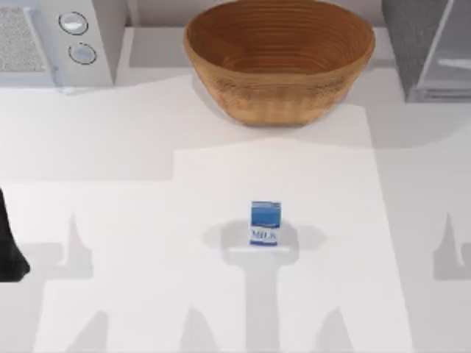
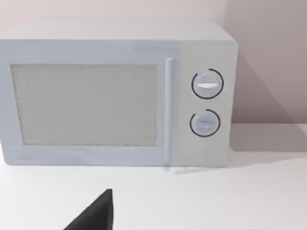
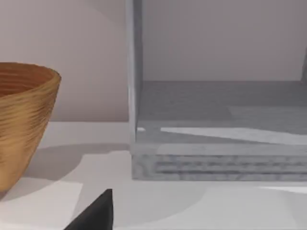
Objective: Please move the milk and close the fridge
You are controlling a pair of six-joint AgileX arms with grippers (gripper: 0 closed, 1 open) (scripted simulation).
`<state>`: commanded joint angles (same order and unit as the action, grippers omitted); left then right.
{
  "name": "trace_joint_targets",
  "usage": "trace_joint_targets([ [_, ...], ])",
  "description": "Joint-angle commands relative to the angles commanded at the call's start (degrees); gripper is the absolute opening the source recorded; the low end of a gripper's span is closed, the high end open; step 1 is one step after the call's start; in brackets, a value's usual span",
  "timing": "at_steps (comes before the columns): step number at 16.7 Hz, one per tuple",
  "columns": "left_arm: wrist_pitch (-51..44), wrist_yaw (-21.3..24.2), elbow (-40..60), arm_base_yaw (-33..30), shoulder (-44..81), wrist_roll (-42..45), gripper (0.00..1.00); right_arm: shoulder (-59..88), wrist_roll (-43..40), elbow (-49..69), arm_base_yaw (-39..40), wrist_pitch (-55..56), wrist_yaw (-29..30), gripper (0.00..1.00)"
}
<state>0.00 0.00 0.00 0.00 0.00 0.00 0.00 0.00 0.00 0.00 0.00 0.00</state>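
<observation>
The milk [image 1: 265,223] is a small upright carton with a blue top and a white band, standing alone at the table's middle. The fridge [image 1: 423,51] stands at the back right, dark speckled grey with a paler panel. In the right wrist view the fridge [image 3: 216,163] faces me with its inside floor showing, so it stands open. My left arm [image 1: 9,250] sits at the left edge, far from the milk. A dark part of my left gripper [image 2: 96,215] points toward the microwave. A dark part of my right gripper [image 3: 96,213] points toward the fridge.
A large wicker basket [image 1: 278,55] stands at the back centre, also in the right wrist view beside the fridge [image 3: 24,120]. A pale microwave [image 1: 59,40] with two round knobs stands at the back left, facing the left wrist camera [image 2: 115,96].
</observation>
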Motion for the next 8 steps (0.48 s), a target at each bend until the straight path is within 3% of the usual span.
trace_joint_targets([
  [4, 0.0, 0.0, 0.0, 0.0, 0.0, 0.0, 1.0, 1.36, 0.07, -0.03, 1.84, 1.32, 0.53, 1.0],
  [8, 0.0, 0.0, 0.0, 0.0, 0.0, 0.0, 1.0, 10.06, 0.27, 0.21, 12.04, 9.89, 8.14, 1.0],
])
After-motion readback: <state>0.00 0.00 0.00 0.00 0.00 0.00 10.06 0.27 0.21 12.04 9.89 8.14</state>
